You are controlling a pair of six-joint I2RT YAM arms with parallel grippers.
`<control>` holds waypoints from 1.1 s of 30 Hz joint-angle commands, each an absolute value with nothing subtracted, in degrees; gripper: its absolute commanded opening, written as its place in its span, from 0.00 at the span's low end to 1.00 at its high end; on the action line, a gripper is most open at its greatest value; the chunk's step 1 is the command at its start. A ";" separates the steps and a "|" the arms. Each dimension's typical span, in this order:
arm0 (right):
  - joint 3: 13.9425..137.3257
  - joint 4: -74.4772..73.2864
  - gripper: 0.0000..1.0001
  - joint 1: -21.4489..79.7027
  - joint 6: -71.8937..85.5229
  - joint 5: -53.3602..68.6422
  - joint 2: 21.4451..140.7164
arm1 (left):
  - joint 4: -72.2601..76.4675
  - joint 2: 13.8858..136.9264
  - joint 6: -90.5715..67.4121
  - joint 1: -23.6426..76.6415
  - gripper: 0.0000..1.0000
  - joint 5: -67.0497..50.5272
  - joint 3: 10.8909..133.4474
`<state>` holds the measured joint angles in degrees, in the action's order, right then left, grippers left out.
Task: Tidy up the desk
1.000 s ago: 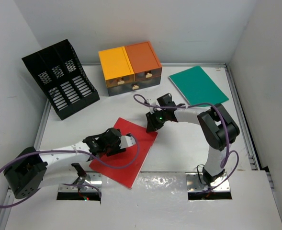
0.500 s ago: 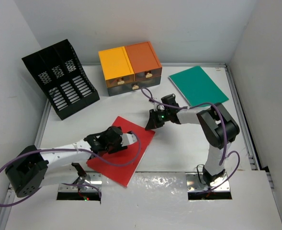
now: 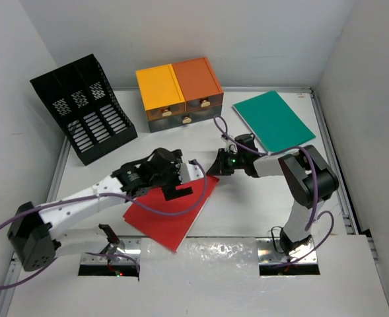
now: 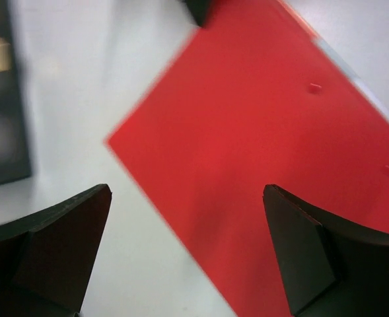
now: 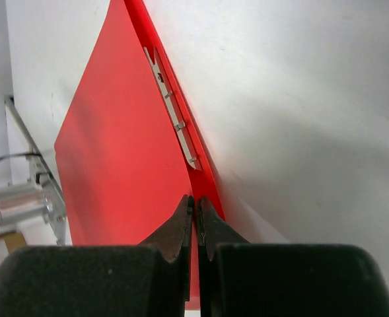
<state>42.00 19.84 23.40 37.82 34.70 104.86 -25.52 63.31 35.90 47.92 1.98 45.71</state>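
Right, the desk (image 3: 247, 205) is taking up the whole floor of the white-walled bay, with both arms bolted at its near edge. It is lying flat. From where I am standing its long axis seems to be running left to right along the line of the arm bases, though the slanting walls are making that hard to judge.

- Progress: looking early. A red folder (image 3: 170, 228) is lying loose in the middle of the desk, toward the near edge. A green folder (image 3: 273, 119) is lying flat by the far right corner. Neither one is standing in the black file rack (image 3: 82, 109) at the far left corner. The yellow and orange drawer unit (image 3: 179, 92) is sitting against the far edge, drawers looking shut.
- Red folder: skewed, with its long axis running diagonally from near left to far right, square to no edge of the desk.
- Right gripper (image 5: 195, 203): fingers pressed together on the folder's far right corner, a sliver of red showing between them, so it appears to be pinching the cover.
- Left gripper (image 4: 186, 191): jaws standing wide, hovering above the folder's far side, gripping nothing.
- Left to do, I reckon: both folders are wanting a proper place, probably the rack, and the red one is needing to be squared up or lifted first.
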 commanded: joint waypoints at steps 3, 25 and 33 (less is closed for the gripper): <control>38.51 25.14 0.00 22.06 40.52 26.90 97.40 | -31.56 69.96 36.73 49.65 1.00 -13.97 49.83; 29.36 32.43 0.00 20.13 48.16 17.93 89.65 | -12.75 87.62 24.79 66.70 1.00 2.09 53.79; 28.83 31.73 0.00 20.30 48.16 16.26 86.93 | -9.40 100.01 24.17 72.76 1.00 22.38 54.49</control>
